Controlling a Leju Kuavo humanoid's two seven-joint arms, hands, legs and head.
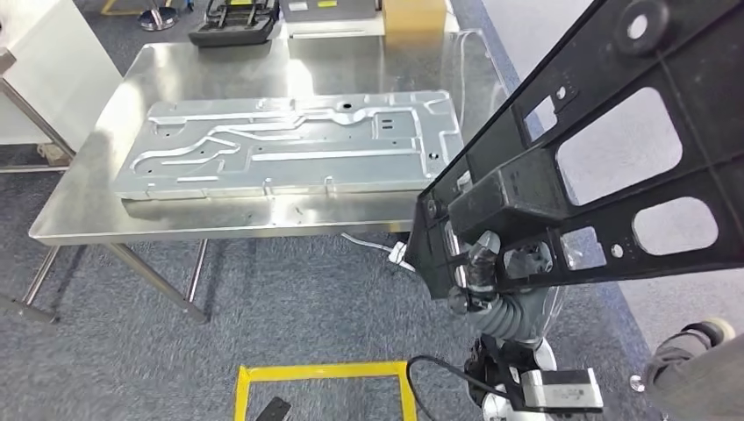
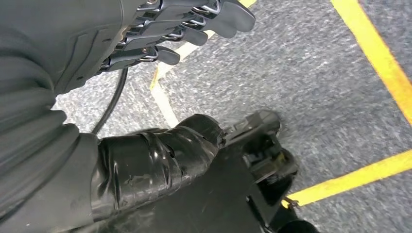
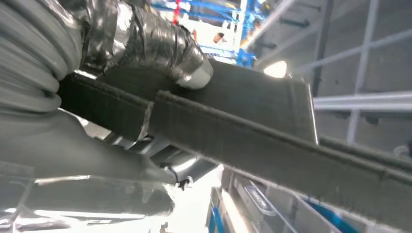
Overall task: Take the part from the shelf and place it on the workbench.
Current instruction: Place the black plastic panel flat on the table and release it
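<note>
The part is a long black frame (image 1: 614, 158) with large cut-outs, held up in the air to the right of the workbench (image 1: 175, 70). My right hand (image 1: 488, 267) grips the frame's lower left end from below. The right wrist view shows the taped thumb (image 3: 145, 39) hooked over the frame's black edge (image 3: 252, 111). My left hand (image 2: 184, 24) hangs low over the grey carpet, fingers stretched out and holding nothing.
A large silver stamped metal panel (image 1: 289, 145) covers part of the steel workbench, leaving bare strips at its near and far edges. A black object (image 1: 232, 26) and a cardboard box (image 1: 414, 13) sit at the far edge. Yellow floor tape (image 1: 325, 373) lies below.
</note>
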